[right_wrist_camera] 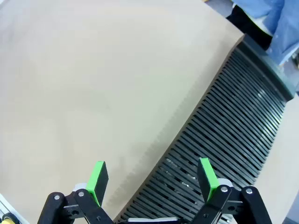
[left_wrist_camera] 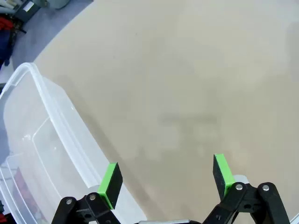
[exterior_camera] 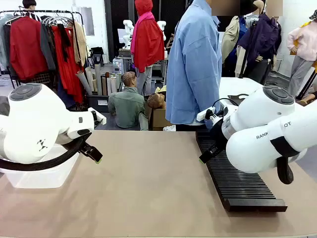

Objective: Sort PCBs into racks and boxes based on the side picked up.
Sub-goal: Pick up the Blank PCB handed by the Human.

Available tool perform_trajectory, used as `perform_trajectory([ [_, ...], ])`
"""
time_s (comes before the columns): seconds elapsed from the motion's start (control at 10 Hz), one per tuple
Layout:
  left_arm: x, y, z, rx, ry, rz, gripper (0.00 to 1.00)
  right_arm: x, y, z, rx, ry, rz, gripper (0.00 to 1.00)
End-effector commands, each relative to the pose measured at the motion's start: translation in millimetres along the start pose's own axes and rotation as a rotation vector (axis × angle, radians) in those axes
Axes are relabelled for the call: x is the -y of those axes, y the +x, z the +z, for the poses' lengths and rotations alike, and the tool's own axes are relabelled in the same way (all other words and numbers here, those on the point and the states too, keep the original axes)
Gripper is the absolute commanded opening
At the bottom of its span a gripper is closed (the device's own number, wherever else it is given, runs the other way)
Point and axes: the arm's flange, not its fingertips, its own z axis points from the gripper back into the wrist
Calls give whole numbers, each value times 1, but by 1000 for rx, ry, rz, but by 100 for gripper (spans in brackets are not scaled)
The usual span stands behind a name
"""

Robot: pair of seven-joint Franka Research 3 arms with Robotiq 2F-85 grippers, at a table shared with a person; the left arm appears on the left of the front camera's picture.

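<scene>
At the lower left of the front view, the clear plastic box [exterior_camera: 34, 181] sat on the tan table [exterior_camera: 148, 193], partly behind the left arm. In the left wrist view the left gripper [left_wrist_camera: 167, 179] hung over bare tabletop, jaws spread wide with nothing between them, the box's rim just beside one finger. A person [exterior_camera: 194, 64] in a blue shirt stood at upper centre. The right gripper [right_wrist_camera: 152, 179] hovered, jaws likewise spread and empty, over the edge of the black slotted rack [right_wrist_camera: 233, 121] along the table's right side.
</scene>
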Motion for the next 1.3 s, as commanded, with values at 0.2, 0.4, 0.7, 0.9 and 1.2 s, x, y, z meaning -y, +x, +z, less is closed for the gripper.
perform_trajectory([
  [0.2,0,0,0,0,0,0,100,0,0,0,0,0,0,100],
  [0.4,0,0,0,0,0,0,100,0,0,0,0,0,0,100],
  [0.7,0,0,0,0,0,0,100,0,0,0,0,0,0,100],
  [0.9,0,0,0,0,0,0,100,0,0,0,0,0,0,100],
  [1.2,0,0,0,0,0,0,100,0,0,0,0,0,1,100],
])
